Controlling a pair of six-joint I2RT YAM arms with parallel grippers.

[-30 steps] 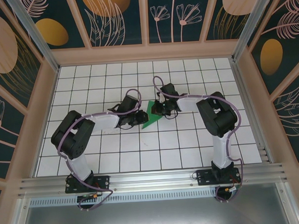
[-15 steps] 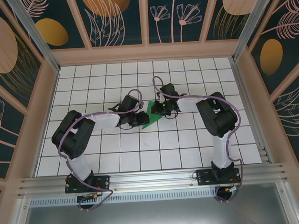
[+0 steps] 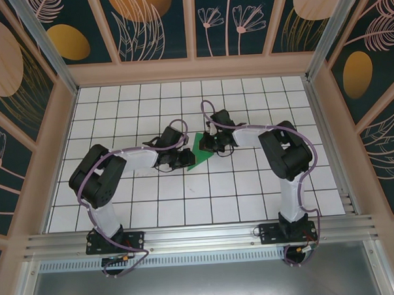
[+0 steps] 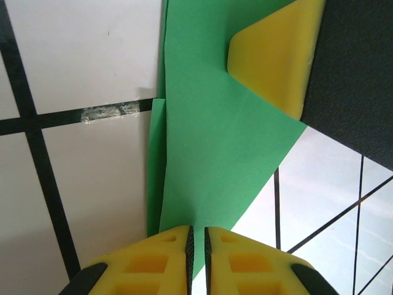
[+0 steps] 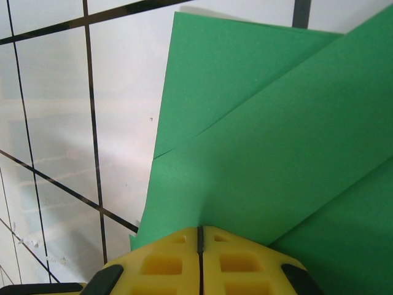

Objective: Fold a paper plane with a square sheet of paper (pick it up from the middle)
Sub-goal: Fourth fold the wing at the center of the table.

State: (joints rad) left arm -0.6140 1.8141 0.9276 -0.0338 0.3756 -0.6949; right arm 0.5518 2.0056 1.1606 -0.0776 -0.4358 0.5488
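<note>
Left wrist: L gripper (image 4: pixel 197 230) still part open on green paper (image 4: pixel 215 141) edge, R gripper (image 5: pixel 199 232) pinched tight on it too, so nxt fold prob. ready.

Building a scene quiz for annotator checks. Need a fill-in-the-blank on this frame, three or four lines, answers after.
1. The folded paper between the two hands is ___ in colour.
2. The right hand has its jaws ___ on the paper's edge.
3. The fingers of the left hand are ___ in colour.
4. The white table carries a grid of ___ lines.
Missing words: green; shut; yellow; black.
</note>
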